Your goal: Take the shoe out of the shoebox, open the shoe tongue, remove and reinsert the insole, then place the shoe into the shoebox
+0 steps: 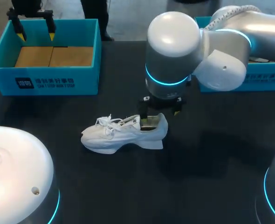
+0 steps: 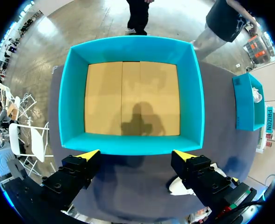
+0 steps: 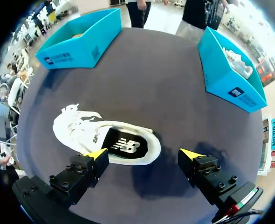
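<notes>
White lace-up sneaker [image 1: 123, 134] lies mid-way on the dark tabletop [image 1: 212, 177], toe to 9 o'clock; right gripper [image 3: 144, 154], fingers apart above the heel opening, should tilt over and reach with its fingertips into the shoe opening by the tongue.

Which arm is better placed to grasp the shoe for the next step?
The right. The open right gripper hangs close over the heel of the shoe, which lies on the table. The left gripper, also open, is far off above the empty shoebox.
</notes>
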Robot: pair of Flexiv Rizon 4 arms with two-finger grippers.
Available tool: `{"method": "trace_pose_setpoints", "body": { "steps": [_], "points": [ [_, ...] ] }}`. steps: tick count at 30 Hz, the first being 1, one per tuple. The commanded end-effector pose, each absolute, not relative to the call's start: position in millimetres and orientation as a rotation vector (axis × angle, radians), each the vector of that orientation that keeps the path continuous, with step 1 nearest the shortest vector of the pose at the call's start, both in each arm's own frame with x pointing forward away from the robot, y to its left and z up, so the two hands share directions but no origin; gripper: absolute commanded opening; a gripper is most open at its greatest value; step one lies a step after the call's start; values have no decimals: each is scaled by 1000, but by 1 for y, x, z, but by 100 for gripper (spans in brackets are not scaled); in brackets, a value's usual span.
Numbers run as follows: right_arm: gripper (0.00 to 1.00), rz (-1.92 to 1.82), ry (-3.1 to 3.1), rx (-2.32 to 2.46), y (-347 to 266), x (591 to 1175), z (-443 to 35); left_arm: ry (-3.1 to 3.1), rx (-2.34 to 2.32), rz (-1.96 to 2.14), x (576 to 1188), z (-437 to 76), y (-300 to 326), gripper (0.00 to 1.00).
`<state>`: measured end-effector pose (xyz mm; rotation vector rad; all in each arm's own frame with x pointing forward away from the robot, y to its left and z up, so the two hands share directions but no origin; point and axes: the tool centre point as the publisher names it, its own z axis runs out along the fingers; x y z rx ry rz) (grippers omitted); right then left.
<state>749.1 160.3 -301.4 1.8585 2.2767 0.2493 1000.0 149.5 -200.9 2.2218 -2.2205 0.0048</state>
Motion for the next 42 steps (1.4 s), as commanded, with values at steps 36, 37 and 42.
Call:
{"method": "trace_pose_setpoints", "body": {
  "steps": [36, 37, 42],
  "points": [
    [100, 844, 2906, 348, 177, 768, -263, -2220, 2222, 3, 1000, -201, 150, 100],
    [100, 844, 2906, 348, 177, 768, -263, -2220, 2222, 3, 1000, -201, 150, 100],
    [100, 844, 2906, 348, 177, 768, -263, -2220, 2222, 3, 1000, -201, 150, 100]
  ]
}}
